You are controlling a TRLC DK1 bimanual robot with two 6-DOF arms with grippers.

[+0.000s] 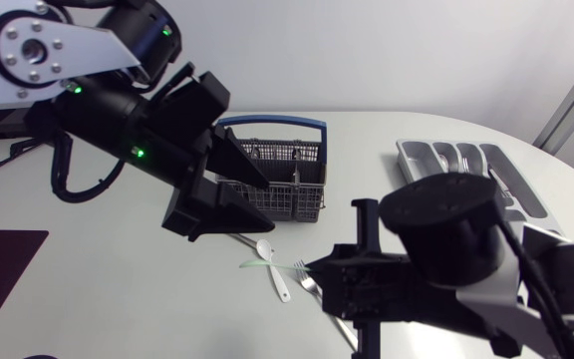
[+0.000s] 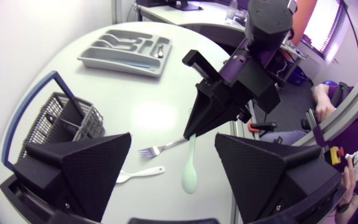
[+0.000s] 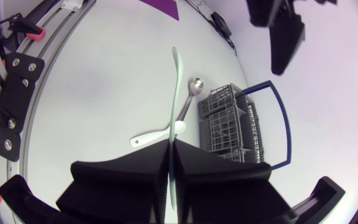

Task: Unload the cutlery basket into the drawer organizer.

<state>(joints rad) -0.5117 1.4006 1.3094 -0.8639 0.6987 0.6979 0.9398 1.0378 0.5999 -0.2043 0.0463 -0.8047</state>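
Between the closed fingers of our right gripper (image 3: pixel 169 148) sits the handle of a pale green spoon (image 3: pixel 175 87), pinched from both sides. The spoon runs straight ahead over the table (image 1: pixel 118 299), though we cannot tell whether it is lifted clear. Just beside it lie a white spoon (image 3: pixel 151 137) and what looks like a metal fork (image 2: pixel 157 149). Our left gripper (image 1: pixel 265 204) hangs with fingers spread wide over the near side of the cutlery basket (image 1: pixel 297 155). Well apart, toward our right side, the drawer organizer (image 1: pixel 412 160) holds some cutlery.
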